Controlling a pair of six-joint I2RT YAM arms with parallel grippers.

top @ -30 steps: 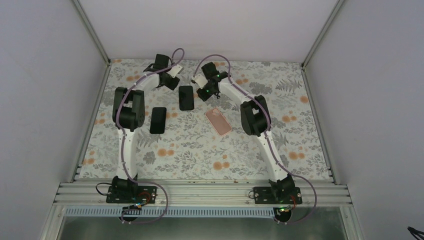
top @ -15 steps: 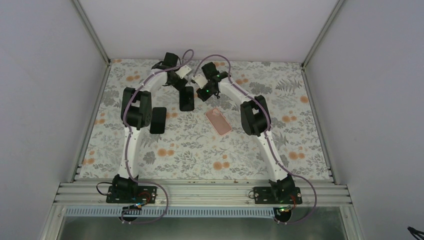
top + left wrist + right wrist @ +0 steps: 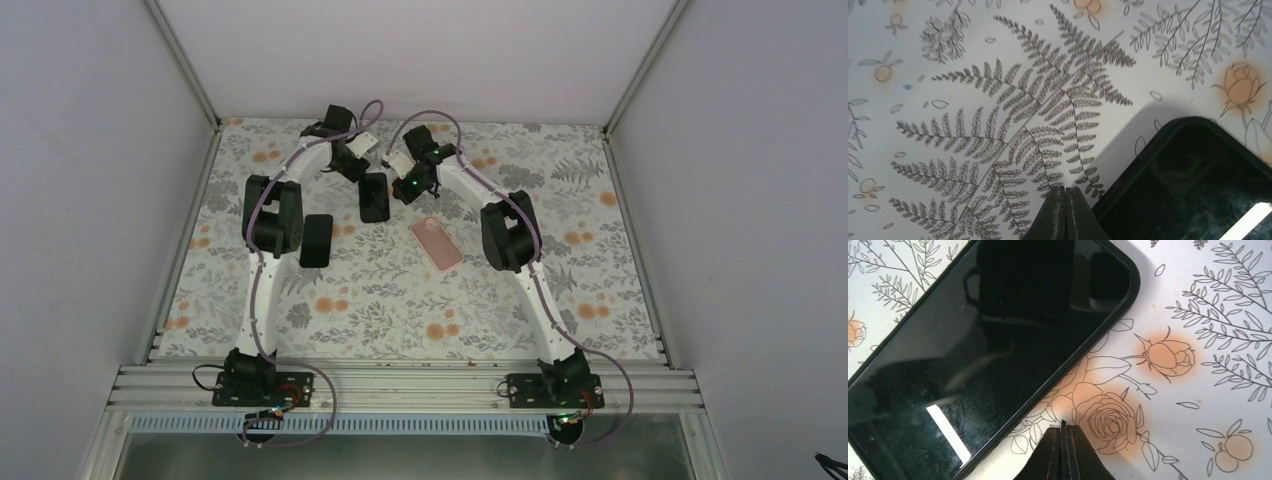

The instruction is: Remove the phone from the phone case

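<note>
Two sets of jaws are pressed fully together, with nothing clamped. The left gripper [image 3: 1065, 192] is set just beside a far corner of the phone [image 3: 373, 197]. The right gripper [image 3: 1063, 427] is held near its opposite long edge; contact cannot be told. The phone is laid screen up, seated in its black case [image 3: 1135, 162], far-centre on the floral table [image 3: 400, 290]. A second black slab [image 3: 316, 240] and a pink slab [image 3: 436, 243] are seen nearer.
</note>
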